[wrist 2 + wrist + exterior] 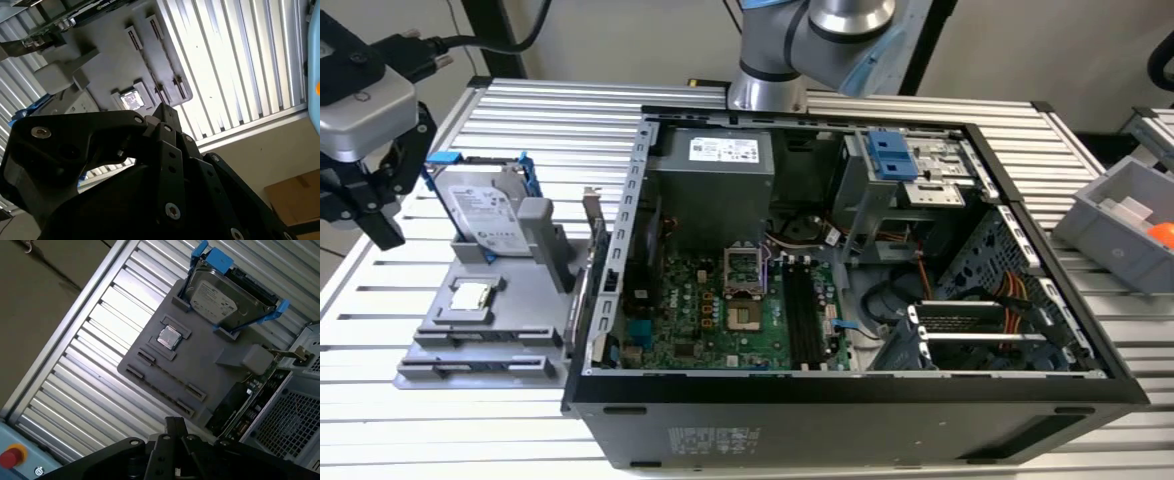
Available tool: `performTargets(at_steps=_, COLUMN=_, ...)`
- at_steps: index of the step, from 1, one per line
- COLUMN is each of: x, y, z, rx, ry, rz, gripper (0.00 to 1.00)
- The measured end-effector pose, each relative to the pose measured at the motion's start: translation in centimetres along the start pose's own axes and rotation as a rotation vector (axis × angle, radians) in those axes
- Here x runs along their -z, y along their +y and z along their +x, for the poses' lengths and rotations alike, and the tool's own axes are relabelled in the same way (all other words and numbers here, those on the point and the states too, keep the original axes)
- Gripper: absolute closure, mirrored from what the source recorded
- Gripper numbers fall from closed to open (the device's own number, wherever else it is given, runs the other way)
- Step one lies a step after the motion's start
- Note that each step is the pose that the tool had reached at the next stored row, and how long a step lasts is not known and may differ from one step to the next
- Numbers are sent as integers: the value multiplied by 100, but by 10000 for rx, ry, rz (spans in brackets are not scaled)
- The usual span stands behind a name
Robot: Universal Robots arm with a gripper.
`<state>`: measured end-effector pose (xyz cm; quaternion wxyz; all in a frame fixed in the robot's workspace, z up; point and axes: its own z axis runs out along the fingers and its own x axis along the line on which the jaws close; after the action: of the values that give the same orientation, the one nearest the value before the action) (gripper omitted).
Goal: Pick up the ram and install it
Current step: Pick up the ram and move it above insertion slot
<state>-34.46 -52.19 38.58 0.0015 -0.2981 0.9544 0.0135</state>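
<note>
Over the grey fixture (480,345) the jaws hang closed; I cannot tell where the ram lies.

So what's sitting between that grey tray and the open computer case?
A circuit card with a metal bracket stands on edge there, along the grey tray and beside the computer case, as the first wrist view shows.

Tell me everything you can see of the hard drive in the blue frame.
The hard drive is a flat silver box with a white label, clipped in a blue plastic-looking frame. It stands on edge, leaning back, in brackets of the gray holder on the slatted table, beside the open computer case.
</note>
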Motion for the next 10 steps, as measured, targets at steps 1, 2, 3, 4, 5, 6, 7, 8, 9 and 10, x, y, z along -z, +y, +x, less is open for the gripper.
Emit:
performTargets(at_steps=1, x=0, y=0, z=0, rx=48, ry=1, rz=0, gripper=100)
performTargets(at_steps=2, x=0, y=-1, z=0, rx=93, ry=2, rz=-1, gripper=100)
performTargets(at_steps=3, x=0, y=-1, z=0, rx=139, ry=3, rz=-1, gripper=100)
performTargets(at_steps=4, x=0, y=-1, z=0, rx=192, ry=5, rz=-2, gripper=100)
performTargets(at_steps=5, x=-1, y=-1, z=0, rx=259, ry=5, rz=-3, gripper=100)
performTargets(at_steps=6, x=0, y=0, z=0, rx=327, ry=7, rz=-4, gripper=100)
performTargets(at_steps=7, x=0, y=0, z=0, rx=402, ry=10, rz=-4, gripper=100)
performTargets(at_steps=8, x=0, y=0, z=0, rx=465, ry=11, rz=-5, gripper=100)
performTargets(at_steps=9, x=0, y=0, z=0, rx=524, ry=12, rz=-6, gripper=100)
performTargets(at_steps=10, x=0, y=0, z=0, rx=565, ry=15, rz=-6, gripper=100)
